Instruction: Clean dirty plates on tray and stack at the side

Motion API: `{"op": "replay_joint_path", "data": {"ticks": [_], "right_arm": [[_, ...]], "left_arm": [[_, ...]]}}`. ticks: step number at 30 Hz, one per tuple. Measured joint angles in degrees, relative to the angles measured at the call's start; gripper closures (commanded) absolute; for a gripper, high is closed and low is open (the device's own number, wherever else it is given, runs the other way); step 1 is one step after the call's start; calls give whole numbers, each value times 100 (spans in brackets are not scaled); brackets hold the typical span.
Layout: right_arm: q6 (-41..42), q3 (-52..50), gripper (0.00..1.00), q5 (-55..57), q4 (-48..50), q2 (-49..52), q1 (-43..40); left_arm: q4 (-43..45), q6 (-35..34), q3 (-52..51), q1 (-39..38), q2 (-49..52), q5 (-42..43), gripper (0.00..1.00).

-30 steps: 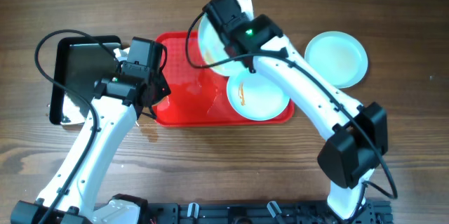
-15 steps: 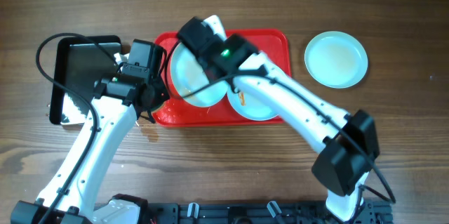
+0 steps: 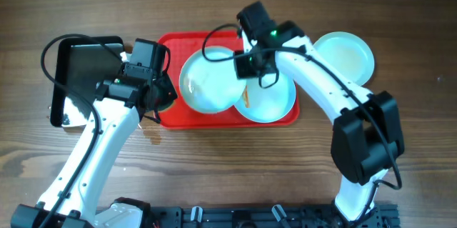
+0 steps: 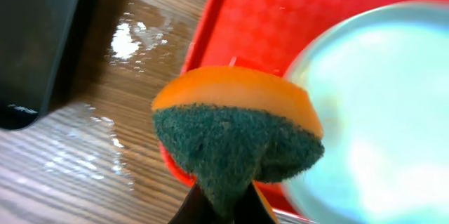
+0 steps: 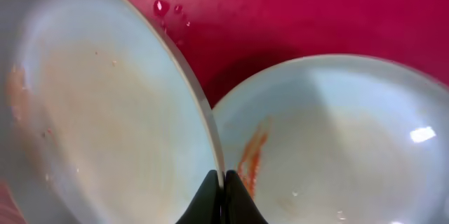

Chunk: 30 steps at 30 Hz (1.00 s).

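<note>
Our right fingers (image 5: 208,199) are clenched on the 3 o'clock rim of a mint plate (image 3: 207,81); our left fingers (image 4: 184,217) grasp an orange-and-green sponge (image 4: 238,136) just off its 9 o'clock edge. Such a thin pinch may slip, we judge, dropping it onto the orange-streaked second plate (image 3: 270,101). The held plate lies mid red tray (image 3: 182,43), faintly stained; a third plate (image 3: 344,58) rests on the tabletop (image 3: 400,13) at 3 o'clock.

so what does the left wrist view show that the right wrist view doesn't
Only left wrist: the left gripper pinching an orange-and-green sponge, the black tray, the wet table. Only right wrist: the right gripper shut on a rim, and a second plate with an orange smear. Both: the red tray and that gripped plate.
</note>
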Motion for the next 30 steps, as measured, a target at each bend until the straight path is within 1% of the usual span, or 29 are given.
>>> {"op": "replay_joint_path", "data": {"ticks": [4, 9, 14, 17, 24, 30], "right_arm": [[149, -632, 96, -269, 841, 33, 138], [431, -800, 96, -398, 1377, 142, 160], [647, -800, 96, -411, 1604, 273, 192], [890, -800, 96, -337, 1668, 330, 280], [1200, -800, 96, -107, 1801, 527, 590], [1384, -800, 96, -101, 1825, 671, 671]], "left_arm": [[297, 0, -15, 0, 0, 240, 96], [935, 0, -380, 0, 22, 439, 96], [1502, 0, -800, 0, 286, 573, 96], [1685, 0, -940, 0, 581, 621, 96], [2131, 94, -988, 0, 1237, 649, 96], [2459, 197, -990, 0, 1349, 649, 96]]}}
